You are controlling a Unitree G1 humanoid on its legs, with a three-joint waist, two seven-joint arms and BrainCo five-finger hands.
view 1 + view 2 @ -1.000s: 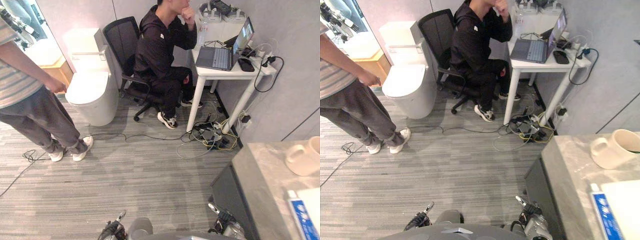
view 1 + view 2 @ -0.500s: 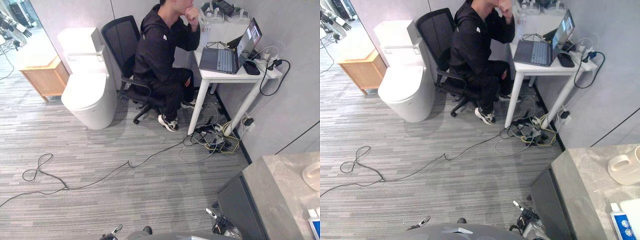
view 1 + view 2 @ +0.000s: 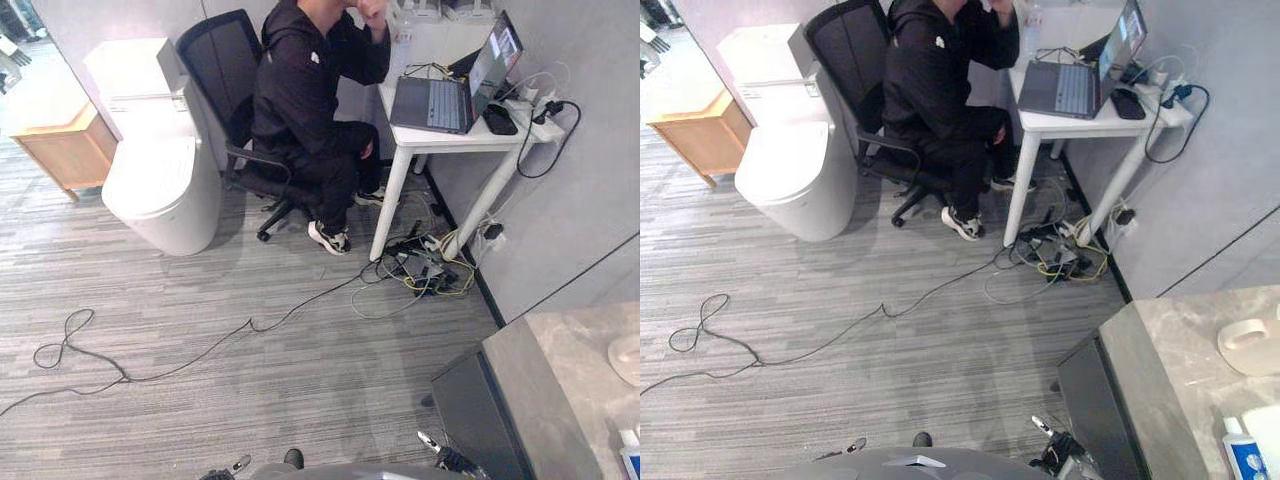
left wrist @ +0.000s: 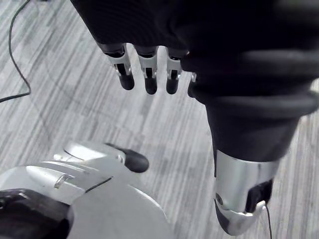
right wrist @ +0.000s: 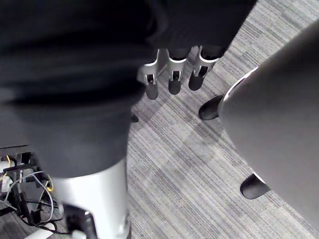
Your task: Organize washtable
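Right eye view: washtable (image 3: 1170, 350) near right hand (image 5: 173, 79), farther from left hand (image 4: 148, 74); both slack, empty

No text, number or sign can be read. The blue-and-white tube (image 3: 1241, 457) at the near edge of the marble worktop (image 3: 1170, 345) carries a printed label, too small to make out. A small white mark, perhaps a logo, sits on the chest of the seated person's black jacket (image 3: 930, 75). The open laptop (image 3: 437, 103) on the white worktop (image 3: 450, 139) has a lit screen with nothing legible
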